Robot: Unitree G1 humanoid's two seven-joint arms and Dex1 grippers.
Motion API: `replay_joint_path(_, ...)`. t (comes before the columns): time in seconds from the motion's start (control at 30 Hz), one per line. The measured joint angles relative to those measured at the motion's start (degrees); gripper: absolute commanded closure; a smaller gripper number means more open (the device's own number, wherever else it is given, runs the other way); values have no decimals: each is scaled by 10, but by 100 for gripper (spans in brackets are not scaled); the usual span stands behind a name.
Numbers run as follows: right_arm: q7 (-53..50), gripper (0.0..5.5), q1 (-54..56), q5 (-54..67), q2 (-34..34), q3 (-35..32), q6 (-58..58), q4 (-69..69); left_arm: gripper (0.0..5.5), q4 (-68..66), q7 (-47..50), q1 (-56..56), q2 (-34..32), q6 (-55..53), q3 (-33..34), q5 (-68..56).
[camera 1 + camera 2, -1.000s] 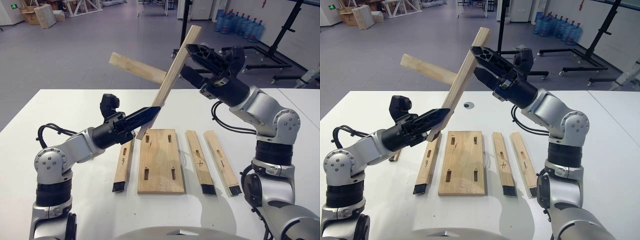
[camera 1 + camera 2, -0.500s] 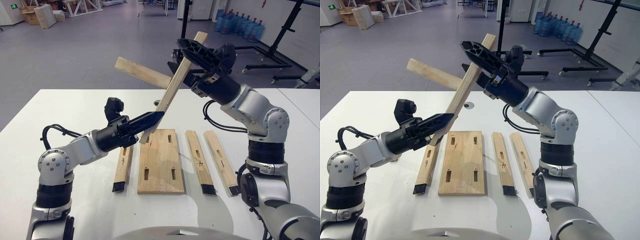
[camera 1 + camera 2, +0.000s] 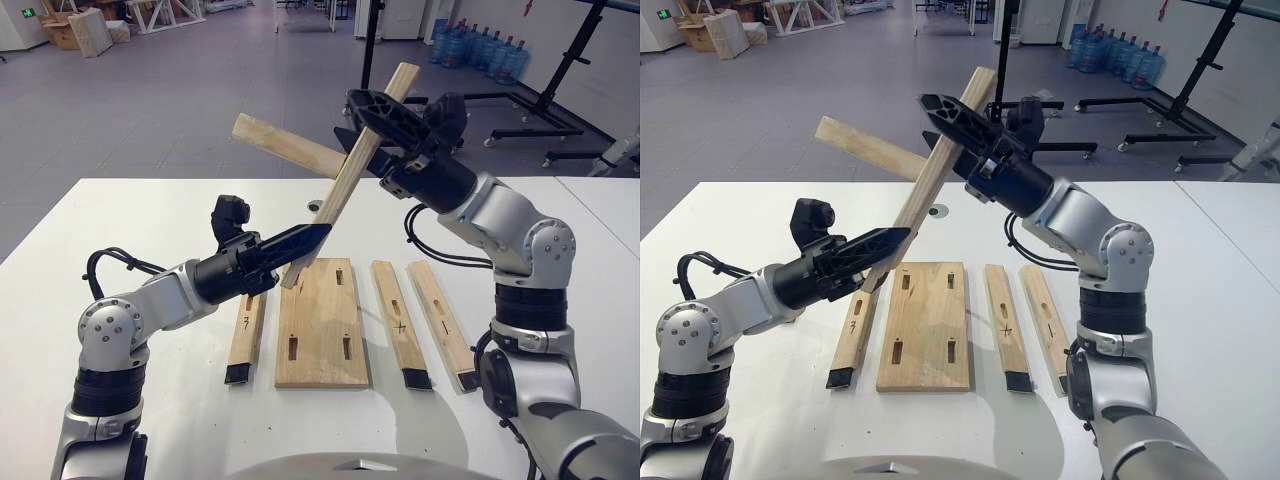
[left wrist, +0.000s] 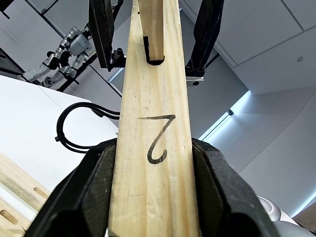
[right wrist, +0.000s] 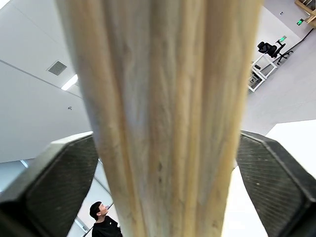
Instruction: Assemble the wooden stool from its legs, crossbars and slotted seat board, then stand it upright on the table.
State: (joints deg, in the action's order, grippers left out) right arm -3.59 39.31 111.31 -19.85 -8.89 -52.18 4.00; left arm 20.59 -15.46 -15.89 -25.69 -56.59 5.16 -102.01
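A wooden leg marked "2" slants up over the table. My left gripper is shut on its lower end. A crossbar sits with one end in the leg's slot and sticks out to the left and back. My right gripper is open and straddles the leg at that joint, one finger on each side. The leg runs between its pads. The slotted seat board lies flat on the table.
Three more leg pieces lie on the white table beside the seat board: one to its left, two to its right. The left arm hangs over the left piece. Racks stand on the floor behind.
My right gripper has moved left from beside the leg until its fingers pass on either side of it. The leg with its crossbar has shifted slightly right with the left arm.
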Motion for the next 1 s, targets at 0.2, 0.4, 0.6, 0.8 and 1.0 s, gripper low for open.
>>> replay_joint_path(0.2, -3, 258, -7, 0, 0, 0, 1, 9, 349, 0, -1, 0, -1, 3, -4, 1)
replay_joint_path(0.4, -4, 343, -17, -6, -2, 2, 2, 12, 349, 0, -1, 0, -2, 5, -6, 13)
replay_joint_path(0.6, 14, 344, -18, -29, -9, 2, 2, 13, 312, 7, -11, 0, -2, 10, -6, 36)
replay_joint_path(0.8, 47, 344, -25, -78, -23, -7, 2, 15, 248, 14, -2, 0, 0, 23, -9, 63)
replay_joint_path(1.0, 112, 345, -64, -194, -55, -14, 11, 57, 248, -34, 88, -13, 27, 75, 3, 126)
